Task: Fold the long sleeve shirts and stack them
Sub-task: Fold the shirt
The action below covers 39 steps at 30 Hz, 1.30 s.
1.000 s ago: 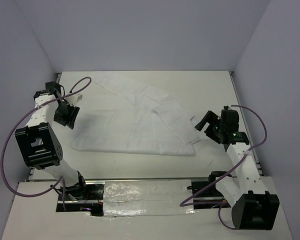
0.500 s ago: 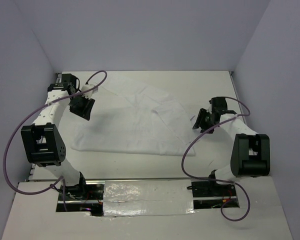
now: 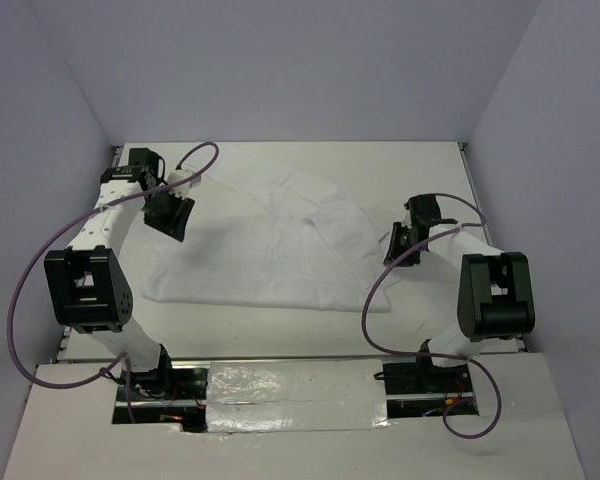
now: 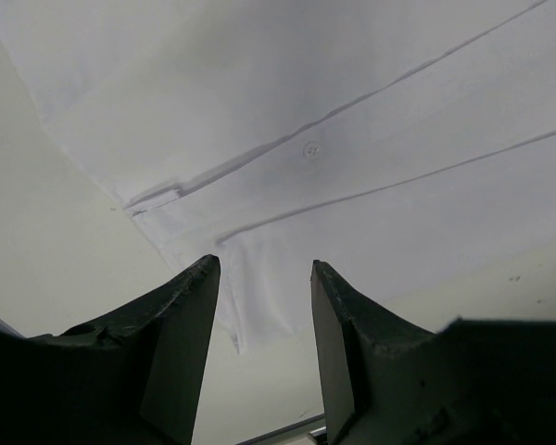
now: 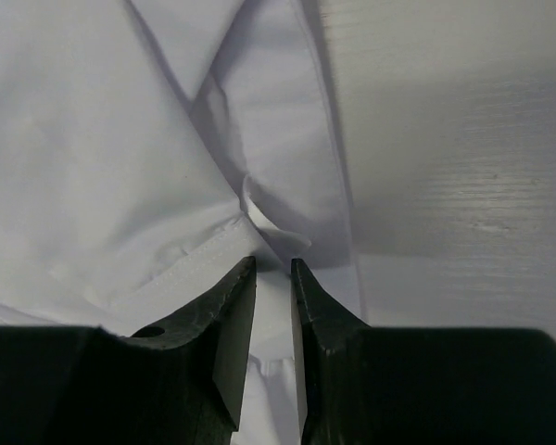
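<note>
Grasp step. Shirt (image 3: pixel 270 250) lies spread on the counter (image 3: pixel 430 170). Left gripper (image 4: pixel 264 269) — half open, empty — hangs over its edge. Right gripper (image 5: pixel 272 263) nearly shut at a fold; grip unconfirmed. Next: secure both holds, then fold.

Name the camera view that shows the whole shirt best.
The top view: the shirt lies spread on the table with nearly its whole outline visible. The left wrist view shows only a seamed patch with a button; the right wrist view shows only creased folds beside bare table.
</note>
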Available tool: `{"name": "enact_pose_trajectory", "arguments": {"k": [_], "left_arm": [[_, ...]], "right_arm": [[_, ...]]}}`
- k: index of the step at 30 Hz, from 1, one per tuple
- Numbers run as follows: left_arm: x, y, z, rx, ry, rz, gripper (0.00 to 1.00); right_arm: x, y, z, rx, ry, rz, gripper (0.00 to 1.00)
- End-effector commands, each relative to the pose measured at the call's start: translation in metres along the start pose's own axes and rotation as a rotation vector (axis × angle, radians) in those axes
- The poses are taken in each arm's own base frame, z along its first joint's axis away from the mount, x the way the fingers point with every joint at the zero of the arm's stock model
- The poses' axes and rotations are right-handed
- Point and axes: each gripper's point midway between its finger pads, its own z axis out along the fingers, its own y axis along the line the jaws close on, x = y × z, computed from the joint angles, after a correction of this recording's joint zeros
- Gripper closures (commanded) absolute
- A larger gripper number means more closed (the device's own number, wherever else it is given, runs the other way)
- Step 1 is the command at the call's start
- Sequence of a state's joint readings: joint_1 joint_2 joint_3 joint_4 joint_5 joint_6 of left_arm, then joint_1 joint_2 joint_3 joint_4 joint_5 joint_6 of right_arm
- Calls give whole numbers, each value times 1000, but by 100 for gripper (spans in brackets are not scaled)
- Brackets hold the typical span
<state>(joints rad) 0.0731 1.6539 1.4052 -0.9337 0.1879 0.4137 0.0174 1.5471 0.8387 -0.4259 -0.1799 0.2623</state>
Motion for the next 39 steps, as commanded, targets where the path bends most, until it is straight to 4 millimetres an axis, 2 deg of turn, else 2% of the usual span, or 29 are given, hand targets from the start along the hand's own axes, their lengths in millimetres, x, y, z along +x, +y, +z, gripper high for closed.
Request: {"name": "enact_pose_trajectory", "arguments": {"k": [1, 2, 3, 5, 6, 11, 13, 14, 15, 16, 20, 23, 25, 29, 34, 37, 38, 39], "left_arm": [[-8, -5, -4, 6, -22, -3, 43], [-9, -5, -4, 7, -22, -4, 43], [-10, -6, -3, 10, -21, -1, 43], [-12, -8, -4, 11, -21, 7, 43], [-12, -8, -3, 13, -20, 9, 43], [-19, -18, -4, 40, -30, 49, 44], [-21, -24, -4, 54, -38, 83, 44], [-28, -36, -3, 58, -50, 150, 44], [-32, -41, -2, 57, -61, 187, 44], [-37, -47, -2, 56, -72, 224, 44], [-68, -84, -2, 48, -144, 406, 44], [-79, -109, 4, 75, -134, 454, 44], [-78, -119, 10, 97, -110, 450, 44], [-75, -132, 20, 139, -87, 431, 44], [-74, -132, 22, 113, -87, 443, 44], [-74, -132, 22, 114, -85, 440, 44], [-73, -133, 22, 117, -83, 440, 44], [-74, -133, 22, 116, -82, 441, 44]], "right_arm": [[-15, 11, -11, 4, -83, -55, 72], [-13, 11, -12, 11, -82, -58, 73], [-13, 12, -14, 18, -89, -64, 81], [-11, 18, -16, 2, -100, -75, 90], [-11, 19, -17, -7, -102, -75, 100], [-3, 35, -21, -74, -80, -79, 100], [-3, 35, -22, -75, -91, -97, 100], [-10, 36, -23, -77, -111, -108, 92], [-14, 37, -24, -75, -120, -127, 70], [-17, 37, -22, -74, -118, -137, 61], [-43, 51, -20, -108, -155, -176, 49], [-53, 53, -9, -110, -148, -192, 44], [-53, 52, 2, -108, -119, -203, 43], [-57, 59, 12, -146, -100, -223, 41], [-56, 67, 18, -194, -105, -234, 43], [-56, 71, 15, -210, -113, -241, 55], [-55, 73, 14, -208, -115, -246, 64], [-56, 73, 10, -204, -128, -245, 68]]}}
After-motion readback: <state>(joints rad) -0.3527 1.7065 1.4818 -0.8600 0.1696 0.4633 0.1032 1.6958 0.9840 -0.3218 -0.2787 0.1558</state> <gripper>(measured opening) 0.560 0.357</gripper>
